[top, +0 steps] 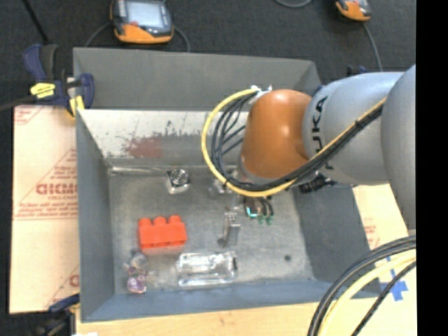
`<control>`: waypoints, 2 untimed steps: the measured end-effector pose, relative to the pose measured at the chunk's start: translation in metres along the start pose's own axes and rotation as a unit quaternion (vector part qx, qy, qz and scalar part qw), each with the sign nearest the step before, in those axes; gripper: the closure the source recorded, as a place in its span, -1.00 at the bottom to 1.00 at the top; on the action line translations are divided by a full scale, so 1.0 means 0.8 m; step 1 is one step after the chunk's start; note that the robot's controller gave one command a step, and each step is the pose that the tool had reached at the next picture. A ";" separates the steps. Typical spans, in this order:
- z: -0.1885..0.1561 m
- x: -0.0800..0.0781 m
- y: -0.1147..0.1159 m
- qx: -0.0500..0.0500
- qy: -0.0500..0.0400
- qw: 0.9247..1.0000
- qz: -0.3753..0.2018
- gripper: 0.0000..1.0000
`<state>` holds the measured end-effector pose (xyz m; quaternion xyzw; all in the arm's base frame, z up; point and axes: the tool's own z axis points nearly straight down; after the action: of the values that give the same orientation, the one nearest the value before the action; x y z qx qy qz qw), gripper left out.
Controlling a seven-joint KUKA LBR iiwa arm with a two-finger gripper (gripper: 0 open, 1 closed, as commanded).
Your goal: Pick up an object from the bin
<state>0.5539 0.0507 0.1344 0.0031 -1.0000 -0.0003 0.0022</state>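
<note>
Orange brick [162, 233] lies flat near clear plastic piece [205, 268].

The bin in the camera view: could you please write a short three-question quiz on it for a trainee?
1. True or false: the orange brick lies left of the orange cover on the arm.
2. Which lies nearest the front wall of the bin? A the brick; B the clear plastic tray; C a blue ball.
3. Fill in: the arm reaches in from the view's ____.
Key: 1 true; 2 B; 3 right.

Single camera above bin [91, 208], looking down slightly obliquely; arm [364, 131] enters from right.
</note>
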 end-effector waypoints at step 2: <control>0.078 -0.032 0.129 0.001 -0.003 0.998 -0.059 -1.00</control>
<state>0.5788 0.1539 0.0721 0.0618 -0.9981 0.0006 -0.0005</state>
